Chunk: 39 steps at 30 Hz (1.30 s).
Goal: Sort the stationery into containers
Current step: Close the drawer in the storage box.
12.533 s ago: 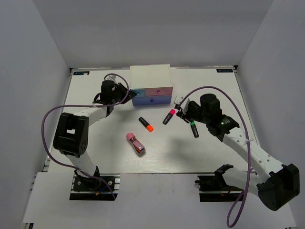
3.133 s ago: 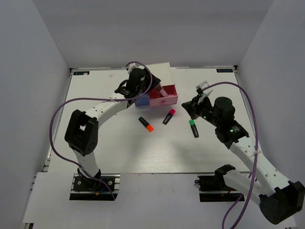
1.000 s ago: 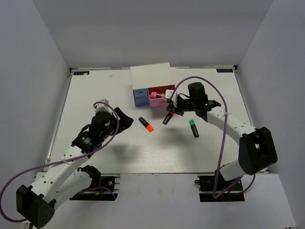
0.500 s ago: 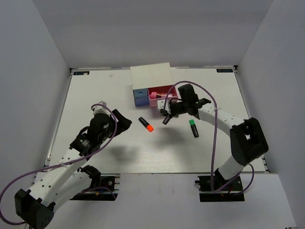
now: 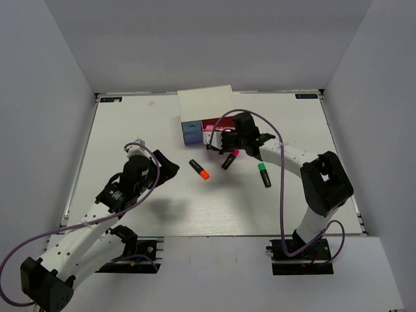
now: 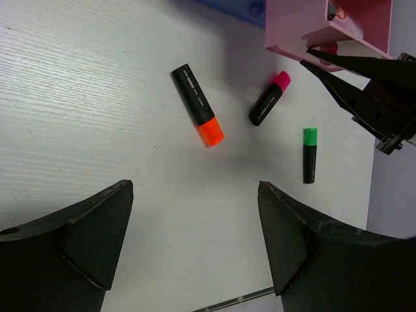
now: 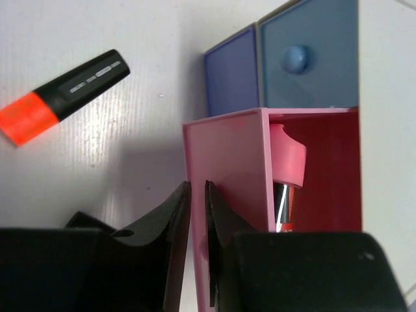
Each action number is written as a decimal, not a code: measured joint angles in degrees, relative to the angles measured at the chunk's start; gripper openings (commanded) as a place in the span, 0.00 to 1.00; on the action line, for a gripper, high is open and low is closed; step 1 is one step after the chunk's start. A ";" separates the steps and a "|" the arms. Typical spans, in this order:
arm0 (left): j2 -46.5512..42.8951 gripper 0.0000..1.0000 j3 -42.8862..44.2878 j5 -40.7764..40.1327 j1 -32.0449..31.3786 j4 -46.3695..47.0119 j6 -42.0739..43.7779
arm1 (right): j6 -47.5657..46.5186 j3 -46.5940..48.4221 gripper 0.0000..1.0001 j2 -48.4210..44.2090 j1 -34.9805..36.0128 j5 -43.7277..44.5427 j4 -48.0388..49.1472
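Since the frame half a second ago the right gripper (image 7: 197,185) has shifted left across the front of the pink drawer (image 7: 224,156), while the left arm has hardly stirred. Its fingers stand almost together and appear close to the drawer's front. The drawer is pulled out of the white cabinet (image 5: 205,101), with the pink stapler-like piece (image 7: 286,156) lying inside it. The left gripper (image 6: 194,186) hangs wide open and empty over the worktop (image 5: 130,130). Below it lie the orange marker (image 6: 198,114), pink marker (image 6: 270,99) and green marker (image 6: 310,155), apart from one another and unsorted.

Closing this drawer looks like the step in hand. The push should run straight along the drawer's travel, wrist square to the cabinet, so the drawer does not skew and bind. The arm must clear the pink marker lying just beside it.
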 measured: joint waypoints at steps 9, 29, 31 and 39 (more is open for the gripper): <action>-0.24 0.88 -0.13 -0.02 0.00 -0.42 -0.37 | 1.11 0.74 0.20 1.92 1.77 5.53 4.13; -1.03 0.88 -1.01 -0.04 0.00 -0.98 -0.46 | 1.29 9.84 0.19 9.60 2.67 14.21 7.69; -1.03 0.88 -1.01 -0.04 0.00 -0.98 -0.46 | 1.29 9.94 0.18 9.90 2.67 14.64 7.96; -1.03 0.88 -1.01 -0.04 0.00 -0.98 -0.46 | 1.31 10.32 0.18 11.30 2.67 16.26 9.16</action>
